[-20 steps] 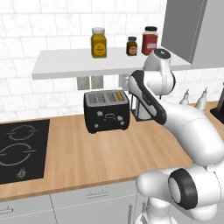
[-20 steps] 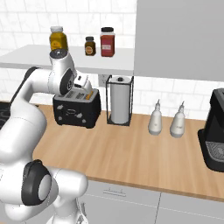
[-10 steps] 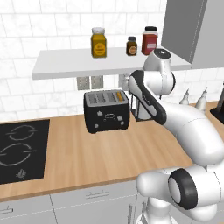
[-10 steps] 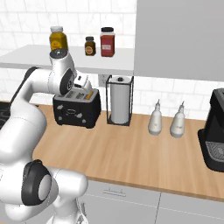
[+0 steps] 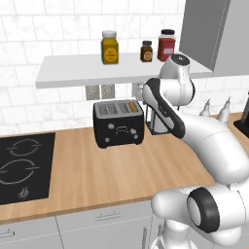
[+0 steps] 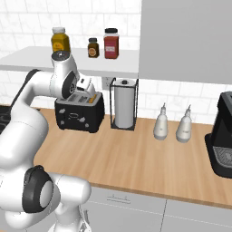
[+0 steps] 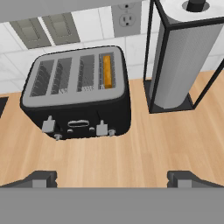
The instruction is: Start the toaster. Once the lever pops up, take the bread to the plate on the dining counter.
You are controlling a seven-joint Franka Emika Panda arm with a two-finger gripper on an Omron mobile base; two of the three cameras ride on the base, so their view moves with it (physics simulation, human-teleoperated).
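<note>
My gripper (image 7: 111,178) hangs spread wide and empty above the toaster's (image 7: 78,94) front while I wait for its right-hand lever (image 7: 101,128) to pop up, with the bread (image 7: 107,71) sunk in the slot nearest the paper towel stand (image 7: 175,65) beside the toaster.

Toaster (image 6: 79,114) beside paper-towel holder (image 6: 123,105)

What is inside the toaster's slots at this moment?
The toaster holds the bread in its rightmost slot; just the orange-brown top edge shows, the rest is sunk inside. The other three slots look empty.
</note>
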